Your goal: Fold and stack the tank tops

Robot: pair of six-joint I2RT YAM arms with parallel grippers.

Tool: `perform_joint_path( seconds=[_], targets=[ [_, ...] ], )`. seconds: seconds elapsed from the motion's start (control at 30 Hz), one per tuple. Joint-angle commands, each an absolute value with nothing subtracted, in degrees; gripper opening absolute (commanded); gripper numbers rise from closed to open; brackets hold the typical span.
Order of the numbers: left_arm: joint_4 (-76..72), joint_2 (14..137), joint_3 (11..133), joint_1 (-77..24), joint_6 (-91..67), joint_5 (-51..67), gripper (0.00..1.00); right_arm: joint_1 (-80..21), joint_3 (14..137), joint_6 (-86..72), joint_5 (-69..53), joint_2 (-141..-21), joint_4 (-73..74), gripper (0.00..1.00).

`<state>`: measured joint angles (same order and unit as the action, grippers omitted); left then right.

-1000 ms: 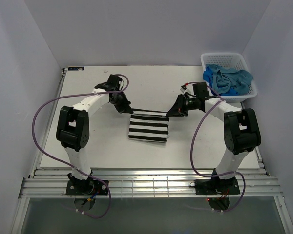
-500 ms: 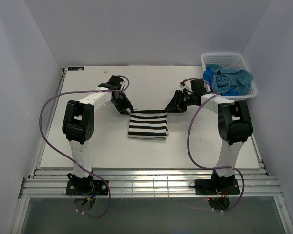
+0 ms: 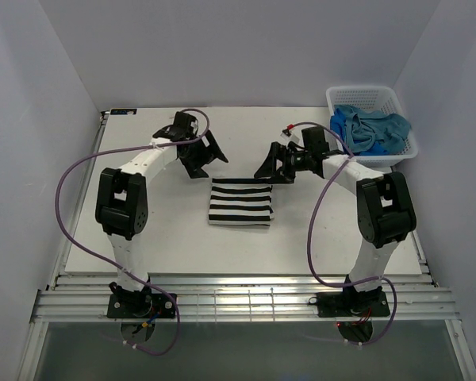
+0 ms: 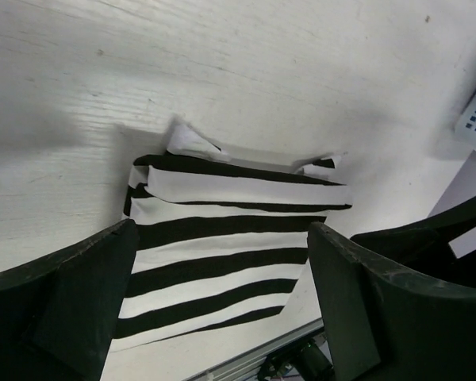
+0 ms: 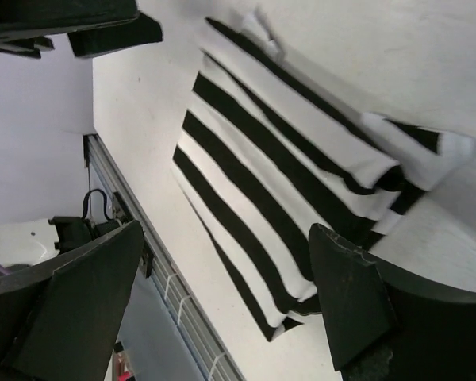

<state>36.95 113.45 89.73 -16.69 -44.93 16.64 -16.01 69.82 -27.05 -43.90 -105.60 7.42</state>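
- White tabletop point(image 3: 143, 230) carried the folded striped tank top point(image 3: 239, 204) near its middle.
- Left gripper point(image 3: 210, 155) and right gripper point(image 3: 267, 163) hung wide and empty beside the top's far corners.
- Blue tank tops point(image 3: 371, 128) filled the basket point(image 3: 363, 94) at the tabletop's far right corner.

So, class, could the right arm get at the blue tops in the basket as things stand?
Probably yes: the right tool is open and empty, and the open-topped basket sits close by.

Top camera high, near edge, overlooking table point(image 3: 182, 238). Wrist cameras close; all share striped tank top point(image 4: 222, 262).
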Motion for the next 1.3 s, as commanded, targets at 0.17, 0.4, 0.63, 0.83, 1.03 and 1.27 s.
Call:
perform_joint_path(
  seconds=[0.17, 0.4, 0.63, 0.83, 1.03, 1.27],
  targets=[
    [33.40, 115.48, 89.99, -17.93, -43.95, 24.95, 0.98, -20.65, 69.60, -31.11, -43.24, -106.87, -2.46, 0.90],
    [33.22, 121.02, 93.59, -18.02, -43.68, 24.52, 0.98, -20.65, 74.00, -30.15, -42.54, -113.55, -1.58, 0.90],
    [33.57, 125.06, 96.50, -17.93, -43.59, 22.42, 0.98, -19.16, 79.01, -30.50, -40.61, -119.88, -2.90, 0.90],
    [34.89, 127.26, 98.17, -17.93, -43.59, 18.64, 0.98, -17.14, 78.23, -33.92, -39.20, -123.83, -6.05, 0.90],
    [37.08, 129.90, 103.08, -17.84, -42.10, 17.05, 0.98, -16.44, 77.34, -34.46, -41.12, -124.63, -7.21, 0.90],
    [39.99, 123.95, 109.34, -18.28, -40.96, 16.70, 0.98, -16.52, 80.34, -27.95, -39.91, -111.66, -0.09, 0.90]
  ],
)
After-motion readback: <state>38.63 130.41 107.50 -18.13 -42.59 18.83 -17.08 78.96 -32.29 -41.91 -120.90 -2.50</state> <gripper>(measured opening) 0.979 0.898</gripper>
